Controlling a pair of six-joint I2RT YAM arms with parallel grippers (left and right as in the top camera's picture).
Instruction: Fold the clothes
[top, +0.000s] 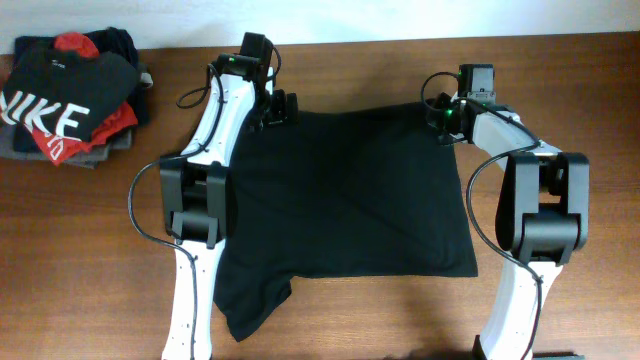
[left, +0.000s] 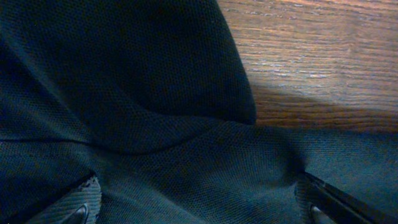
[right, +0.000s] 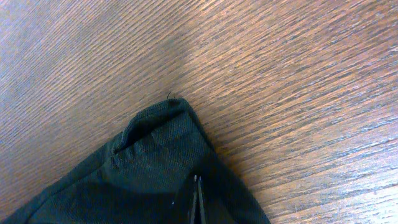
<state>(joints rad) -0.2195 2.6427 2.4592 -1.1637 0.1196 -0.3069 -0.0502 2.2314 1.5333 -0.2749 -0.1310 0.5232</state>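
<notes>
The black T-shirt (top: 350, 190) lay spread almost flat in the middle of the table (top: 90, 260), between the two arms. One sleeve (top: 250, 305) stuck out at the near left. A pile of other garments (top: 70, 95) sat well apart at the far left.

The right gripper (top: 443, 118) was at the far right corner of the shirt. In the right wrist view its jaws were pressed together, and they seemed to pinch the cloth just behind the puckered corner. The left gripper (top: 278, 108) stood at the far left edge with its jaws fully apart. In the left wrist view the fabric passed between its fingers (left: 84, 199) in soft ridges, but nothing was gripped there.

By my judgement the shirt was very light and limp. The thin knit would sag, stretch and wrinkle, and it would keep no shape when lifted. It did not look slippery or fragile, yet one thin layer can slide out of a shallow pinch. The good places to hold were the two far corners or the edge just inside them, where the hem is doubled. The left jaws would need to close on the edge and not on a loose ridge. Both corners should rise together, or the cloth would twist.
</notes>
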